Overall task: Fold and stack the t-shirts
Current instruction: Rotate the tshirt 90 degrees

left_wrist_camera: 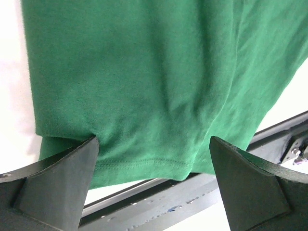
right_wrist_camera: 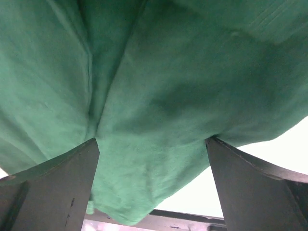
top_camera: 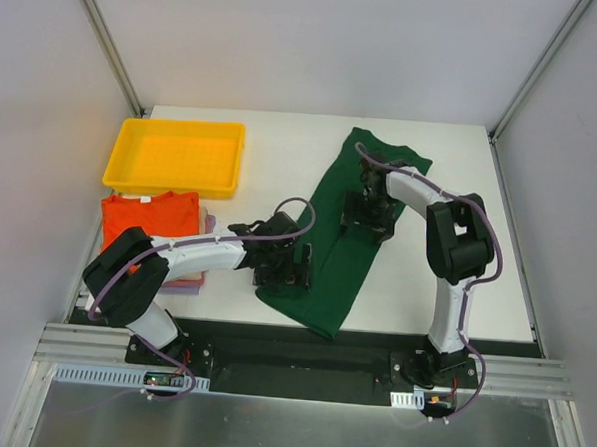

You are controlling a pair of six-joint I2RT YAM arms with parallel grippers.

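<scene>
green t-shirt [top_camera: 339,248] lies on the white tabletop [top_camera: 282,153], folded into a long narrow strip that runs diagonally from far centre-right down to the near edge. left gripper [top_camera: 281,266] is at the strip's near-left edge. Its jaws are spread wide with the hem corner between them in the wrist view, nothing pinched. right gripper [top_camera: 369,215] is over the strip's far half, jaws also spread wide over the folds. It may be pressing on the fabric, can't tell. Other shirts are stacked at the left edge: orange t-shirt [top_camera: 149,219] on top, pale pink-lilac t-shirt [top_camera: 187,284] peeking out underneath. yellow tray [top_camera: 170,189] sits just behind the stack.
</scene>
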